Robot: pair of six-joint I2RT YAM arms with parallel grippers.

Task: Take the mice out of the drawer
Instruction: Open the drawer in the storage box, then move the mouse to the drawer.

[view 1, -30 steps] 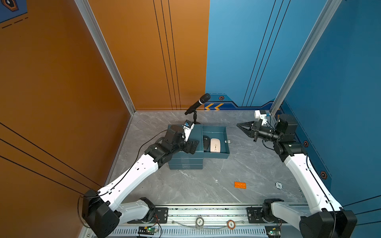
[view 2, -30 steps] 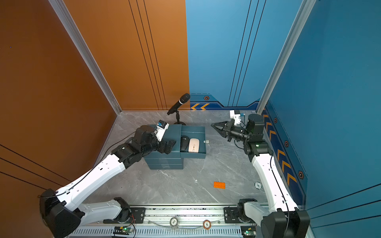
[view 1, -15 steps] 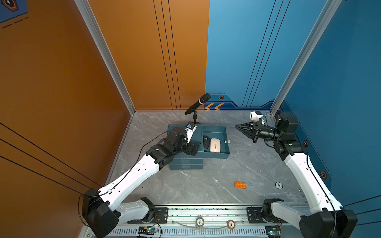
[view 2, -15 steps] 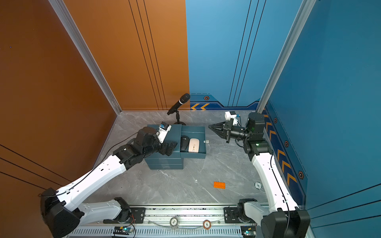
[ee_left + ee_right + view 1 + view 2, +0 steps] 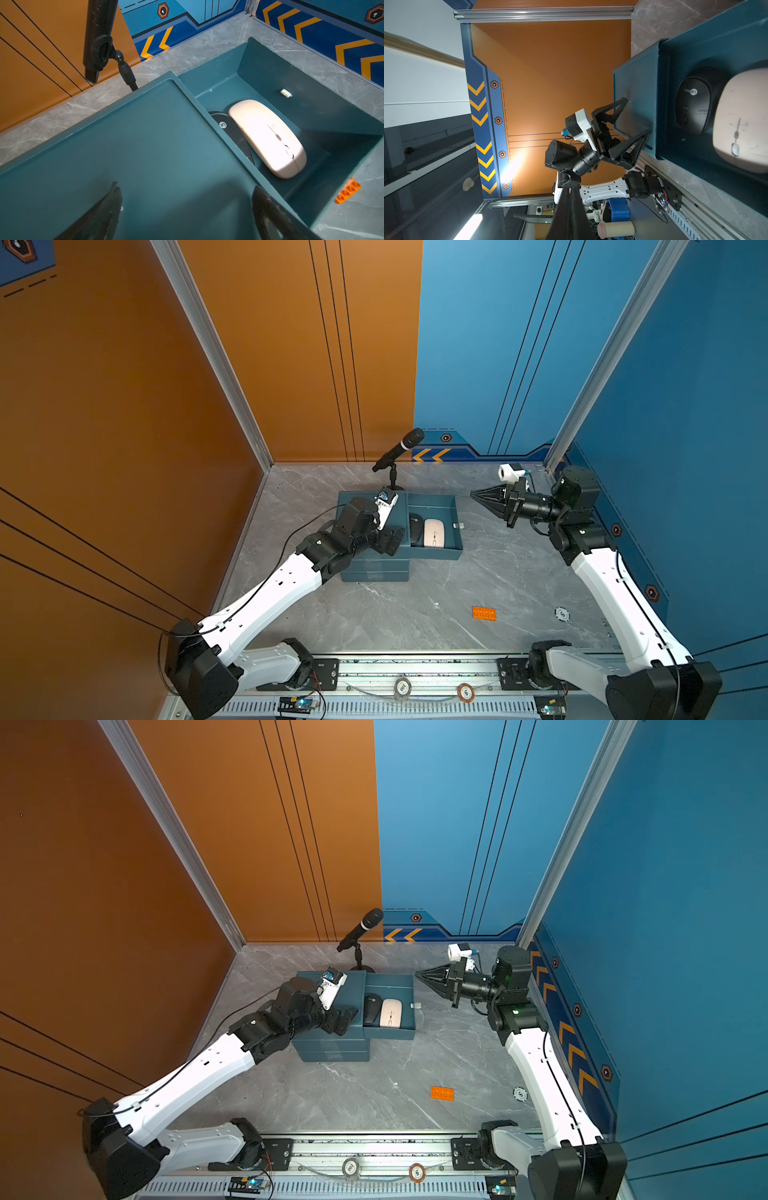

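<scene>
While the grey marble-pattern tabletop covers the whole floor of the cell, the walls split in colour: orange panelling on the left and part of the back, blue panelling on the rest. Yellow chevrons run along the blue skirting. A black microphone on a short stand stands just behind a teal plastic drawer cabinet. Its top drawer is pulled out to the right. An orange studded plate lies well apart, nearer the rail.

Left arm: stretched forward over the cabinet top. The left gripper is low above the lid, its fingers spread wide with nothing between them.

Right arm: forearm roughly level. The right gripper is in the air to the right of the drawer, pointing at it, fingers pressed together to a point and holding nothing.

Mice: two are visible, both inside the open drawer. The matte black oval mouse lies next to the cabinet side. The pinkish-cream oval mouse lies close beside it, its edge overlapping the black one in the left wrist view.

Writing: the pale round logo on the black mouse reads "Lecoo" in the right wrist view; the left wrist view shows only "Le".
</scene>
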